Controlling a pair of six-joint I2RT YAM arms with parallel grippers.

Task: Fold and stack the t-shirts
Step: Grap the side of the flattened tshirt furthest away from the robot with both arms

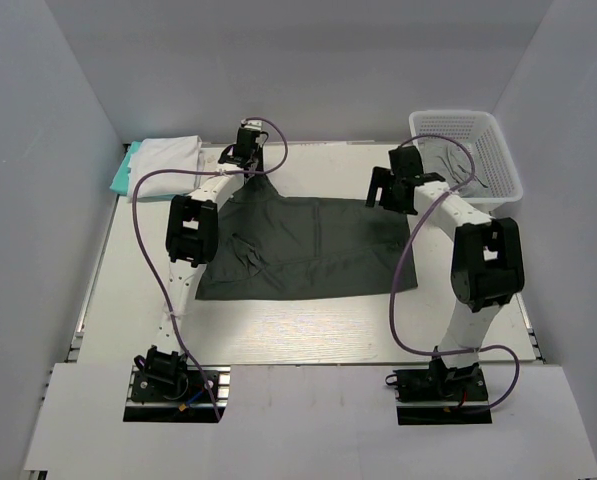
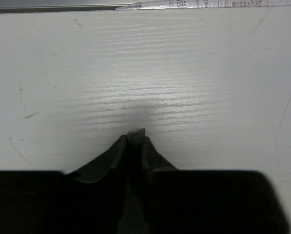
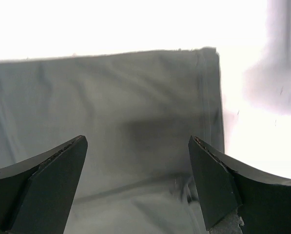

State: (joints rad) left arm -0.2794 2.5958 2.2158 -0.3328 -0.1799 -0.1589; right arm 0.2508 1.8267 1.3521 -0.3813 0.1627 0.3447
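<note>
Charcoal t-shirt [image 1: 308,250]: spread flat, just left of the basket [image 1: 500,165];
Left gripper [image 2: 135,139]: clenched on the shirt's far corner, away from the basket;
Right gripper [image 3: 136,141]: released, jaws wide, over the shirt edge nearest the basket;
White t-shirt [image 1: 168,155], teal t-shirt [image 1: 124,175]: folded pile, well left of the basket;
Lighter grey t-shirt [image 1: 446,160]: inside the basket

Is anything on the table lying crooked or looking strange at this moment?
Yes. The dark t-shirt is not flat: its far left corner is pulled to a point where the left gripper pinches it, and creases run along its left side.
</note>
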